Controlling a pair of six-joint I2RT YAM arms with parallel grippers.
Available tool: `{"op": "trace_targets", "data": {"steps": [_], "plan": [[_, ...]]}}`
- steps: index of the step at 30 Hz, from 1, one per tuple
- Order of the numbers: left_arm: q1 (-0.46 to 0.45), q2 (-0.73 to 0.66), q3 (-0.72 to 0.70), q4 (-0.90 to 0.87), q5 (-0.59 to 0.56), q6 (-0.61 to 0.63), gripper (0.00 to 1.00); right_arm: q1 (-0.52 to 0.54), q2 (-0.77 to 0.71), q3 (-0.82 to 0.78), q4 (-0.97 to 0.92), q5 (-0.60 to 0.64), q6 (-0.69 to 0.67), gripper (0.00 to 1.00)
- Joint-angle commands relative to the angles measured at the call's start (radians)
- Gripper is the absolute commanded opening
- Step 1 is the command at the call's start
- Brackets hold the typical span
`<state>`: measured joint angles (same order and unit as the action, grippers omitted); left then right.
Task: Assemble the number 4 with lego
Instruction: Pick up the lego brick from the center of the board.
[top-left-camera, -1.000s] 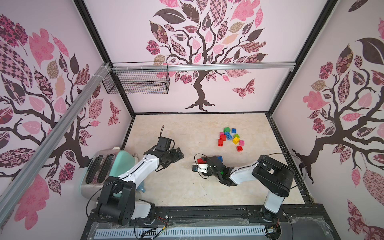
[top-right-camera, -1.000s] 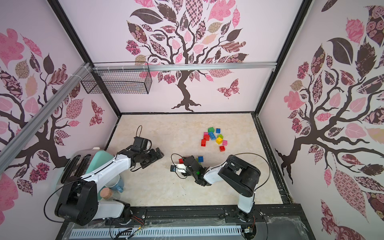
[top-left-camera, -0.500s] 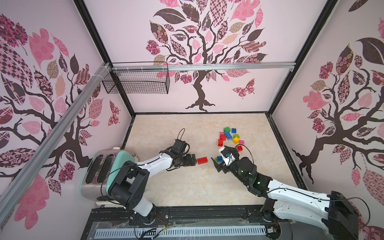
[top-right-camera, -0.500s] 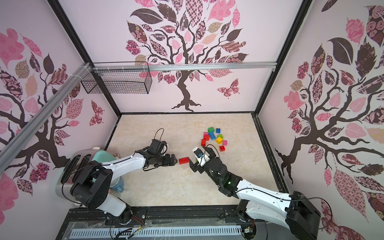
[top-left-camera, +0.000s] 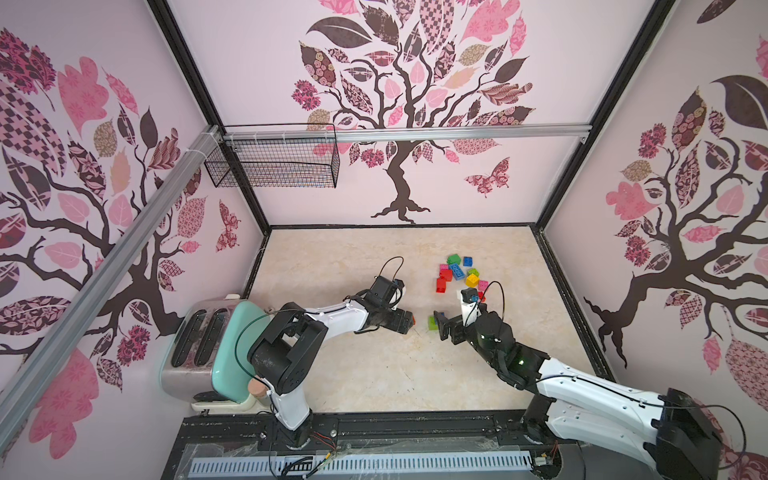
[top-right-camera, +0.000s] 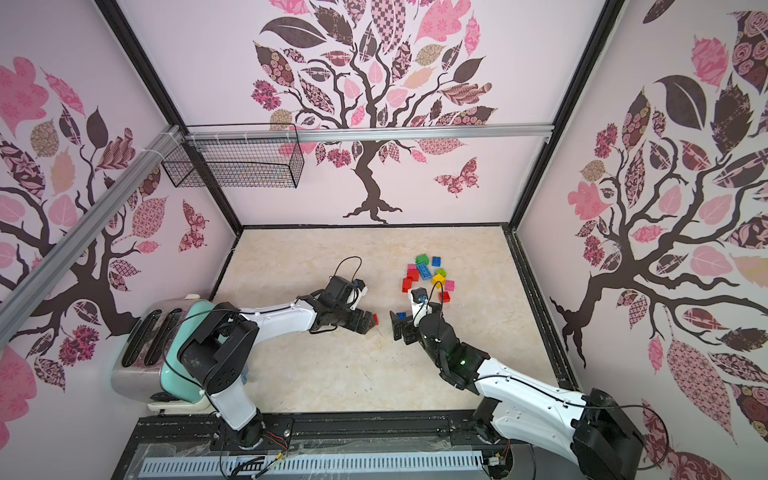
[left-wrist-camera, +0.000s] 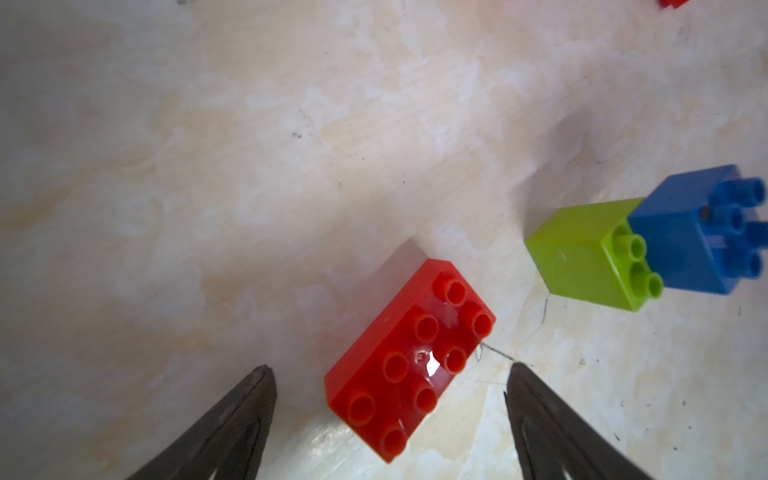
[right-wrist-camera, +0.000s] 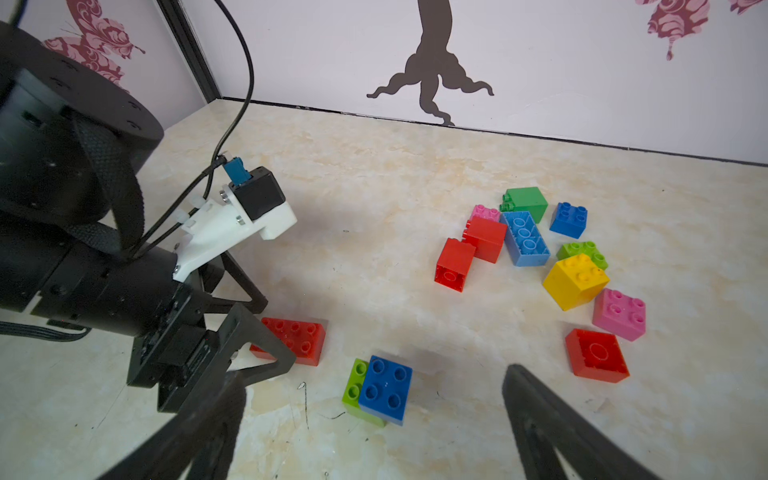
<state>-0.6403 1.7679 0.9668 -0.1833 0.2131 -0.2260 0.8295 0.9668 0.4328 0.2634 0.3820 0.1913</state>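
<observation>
A red eight-stud lego brick (left-wrist-camera: 409, 361) lies flat on the table, its near end between the fingers of my left gripper (left-wrist-camera: 390, 368). That gripper is open, with a gap on each side of the brick. In both top views the left gripper (top-left-camera: 409, 322) (top-right-camera: 365, 323) covers most of the red brick (top-right-camera: 375, 319). A blue brick (right-wrist-camera: 386, 388) sits stacked on a lime brick (right-wrist-camera: 353, 384) just right of it. My right gripper (right-wrist-camera: 374, 372) (top-left-camera: 440, 326) hovers open over this pair and holds nothing. Several loose lego bricks (top-left-camera: 459, 272) (right-wrist-camera: 536, 249) lie in a pile further back.
A mint and chrome toaster (top-left-camera: 208, 345) stands at the table's left edge beside the left arm's base. A black wire basket (top-left-camera: 274, 162) hangs on the back left wall. Patterned walls close in the table on three sides.
The right gripper has opened wide and drawn back right, away from the red brick. The left gripper has reached right to the red brick and now straddles it, its jaws narrowing slightly.
</observation>
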Motion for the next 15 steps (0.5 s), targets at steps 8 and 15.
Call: {"op": "trace_targets", "data": {"steps": [8, 15], "plan": [[-0.069, -0.022, -0.099, 0.082, -0.037, 0.081, 0.8, -0.003, 0.007, 0.023, -0.023, 0.046, 0.026, 1.0], [-0.115, -0.064, -0.172, 0.091, -0.199, 0.082, 0.63, -0.005, 0.041, 0.032, -0.012, 0.065, 0.033, 1.0]]}}
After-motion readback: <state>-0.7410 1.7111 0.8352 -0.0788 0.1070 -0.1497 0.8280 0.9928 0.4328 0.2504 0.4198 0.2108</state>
